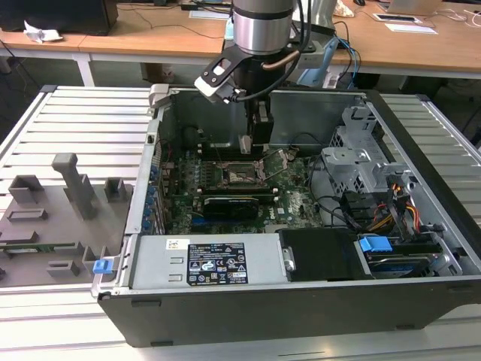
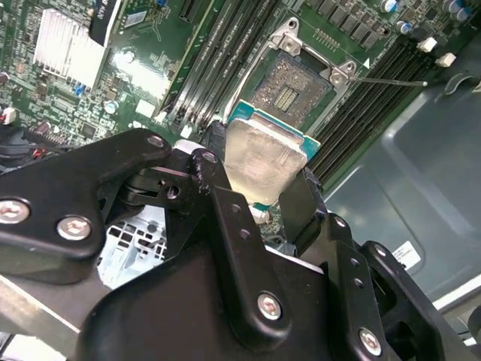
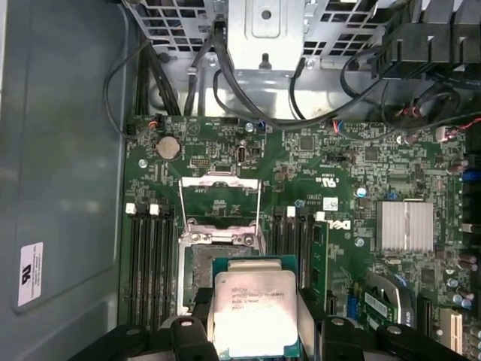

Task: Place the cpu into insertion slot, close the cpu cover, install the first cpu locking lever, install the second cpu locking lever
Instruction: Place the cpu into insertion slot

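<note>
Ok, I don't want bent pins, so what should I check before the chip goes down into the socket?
1. Small square silver-topped cpu clamped between the black jaws: ok.
2. Thin silver-grey metal frame cover open, off the socket: ok.
3. Square black insertion slot with nothing lying on its pin field: ok.
4. Chip squared with the slot's edges: cannot tell.
5. Both locking levers released: one thin wire lever stands out sideways; the other, cannot tell.
</note>
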`<act>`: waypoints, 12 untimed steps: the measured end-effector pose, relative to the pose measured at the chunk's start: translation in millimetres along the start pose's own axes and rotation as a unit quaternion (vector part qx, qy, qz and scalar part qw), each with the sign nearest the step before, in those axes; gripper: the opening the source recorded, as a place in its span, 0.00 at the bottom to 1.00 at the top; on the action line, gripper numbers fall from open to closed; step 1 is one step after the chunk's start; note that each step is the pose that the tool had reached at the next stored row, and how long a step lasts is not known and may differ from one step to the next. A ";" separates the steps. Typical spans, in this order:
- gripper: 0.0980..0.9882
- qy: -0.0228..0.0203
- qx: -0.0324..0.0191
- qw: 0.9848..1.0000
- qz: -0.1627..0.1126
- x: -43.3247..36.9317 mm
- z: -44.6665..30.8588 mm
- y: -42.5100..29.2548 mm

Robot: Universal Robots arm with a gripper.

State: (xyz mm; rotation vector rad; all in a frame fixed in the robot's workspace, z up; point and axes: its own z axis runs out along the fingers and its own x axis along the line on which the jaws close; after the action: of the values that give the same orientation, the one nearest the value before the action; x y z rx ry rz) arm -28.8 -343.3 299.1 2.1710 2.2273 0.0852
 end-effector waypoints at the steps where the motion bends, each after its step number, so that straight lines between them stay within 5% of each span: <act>1: 0.48 0.000 0.000 1.000 -0.001 0.1 1.3 -0.1; 12: 0.48 -0.001 -0.001 1.000 -0.003 5.9 18.0 -2.4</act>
State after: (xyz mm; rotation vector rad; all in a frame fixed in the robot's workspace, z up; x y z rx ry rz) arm -30.3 -337.1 281.0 2.1631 2.2309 0.0830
